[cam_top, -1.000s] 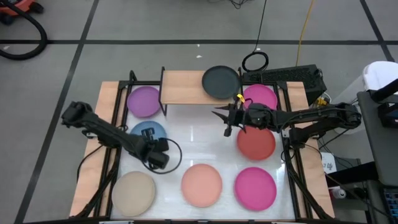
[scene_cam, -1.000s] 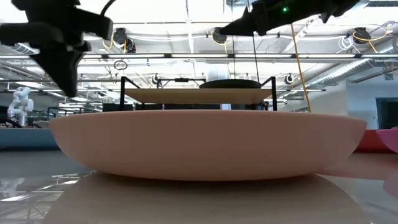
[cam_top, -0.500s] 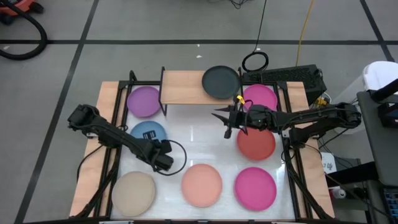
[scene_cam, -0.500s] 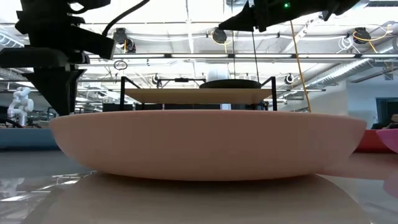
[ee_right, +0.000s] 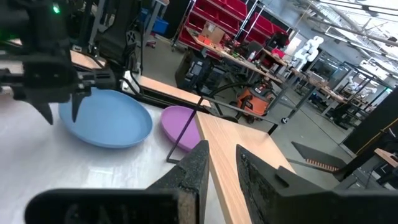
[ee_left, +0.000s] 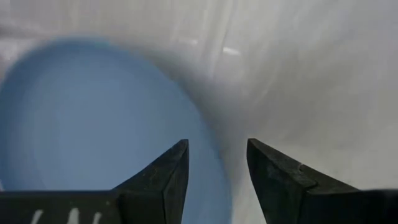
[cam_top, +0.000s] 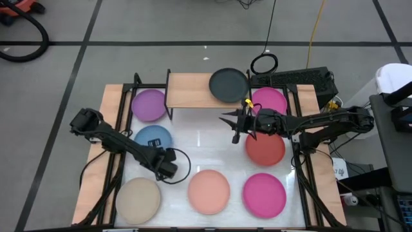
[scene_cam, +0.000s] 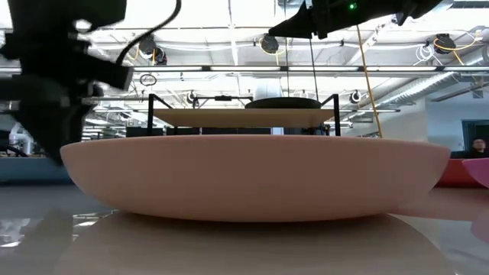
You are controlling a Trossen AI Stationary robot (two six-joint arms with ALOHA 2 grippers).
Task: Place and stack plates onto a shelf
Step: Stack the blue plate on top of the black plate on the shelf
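- Shelf (cam_top: 193,90): light-wood board on thin black legs, at the far edge of the white tabletop (cam_top: 199,145); black plate (cam_top: 228,85) lying on its right end, rim overhanging the edge; left end bare, presumably kept free for the next plate.
- Purple plate (cam_top: 150,104): flat on the tabletop, just left of the shelf.
- Blue plate (cam_top: 153,136): flat on the tabletop, nearer than the purple one; partly covered by the left arm.
- Left gripper (cam_top: 166,171): low over the tabletop, just beside the blue plate's near-right rim; jaws parted by a narrow gap, nothing between them; in the left wrist view one dark finger (ee_left: 163,180) over the blue surface and the other over bare white, so lined up to straddle the rim, probably for an edge grasp.
- Right gripper (cam_top: 226,120): raised above the tabletop, near the shelf's right end and beside the black plate; jaws slightly apart, empty; likely waiting clear of the other arm's work.
- Magenta plate (cam_top: 269,100) and red plate (cam_top: 264,147): at the right side, partly under the right arm.
- Beige plate (cam_top: 138,200), salmon plate (cam_top: 208,191), second magenta plate (cam_top: 264,196): in a row along the near edge, untouched.
- Tally, by judgement: one plate shelved, seven left.
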